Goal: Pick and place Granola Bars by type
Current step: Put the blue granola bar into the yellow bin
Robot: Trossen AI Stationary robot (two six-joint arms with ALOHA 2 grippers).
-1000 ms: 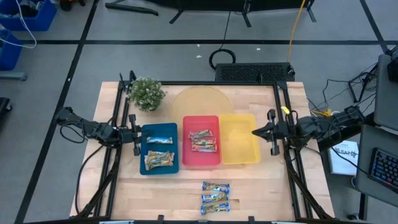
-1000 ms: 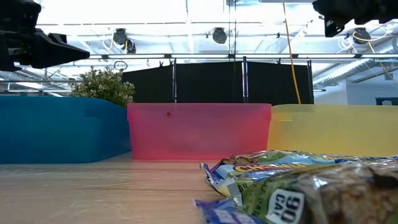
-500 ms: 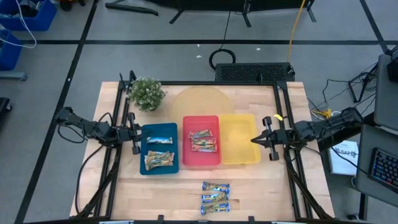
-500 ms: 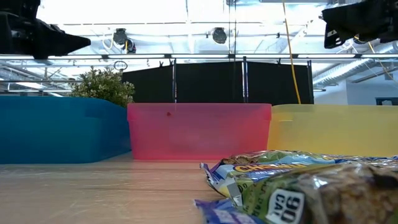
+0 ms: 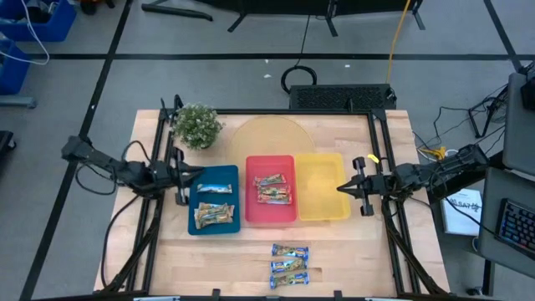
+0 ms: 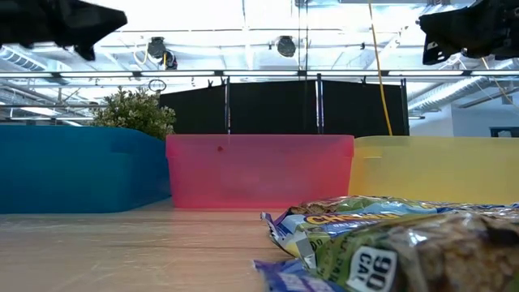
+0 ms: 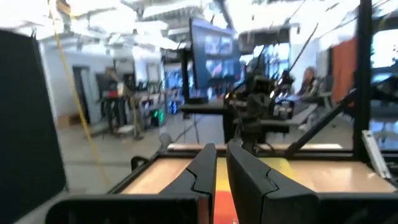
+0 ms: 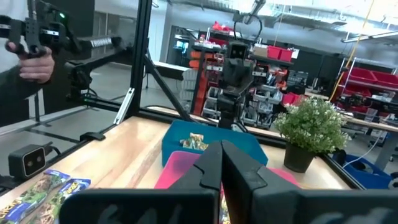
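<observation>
Both end effectors hang empty over the desk [image 5: 226, 259]: your left end effector [image 5: 199, 172], fingers nearly together, at the blue tray's [image 5: 232, 227] edge, your right end effector [image 5: 341, 187], shut, at the yellow tray's [image 5: 322, 216] far side. Three granola bars [image 5: 289, 265] lie unsorted near the front edge; others sit in the blue tray and the red tray [image 5: 270, 219]. Judged mid-sort, your next move means opening over that front stack and lowering onto one bar.

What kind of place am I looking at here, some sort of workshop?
Most likely a robotics lab or workshop. A wooden table carries two dark robot arms, cables trail over the floor, and the right wrist view shows red storage bins on shelves and a person's hand.
</observation>
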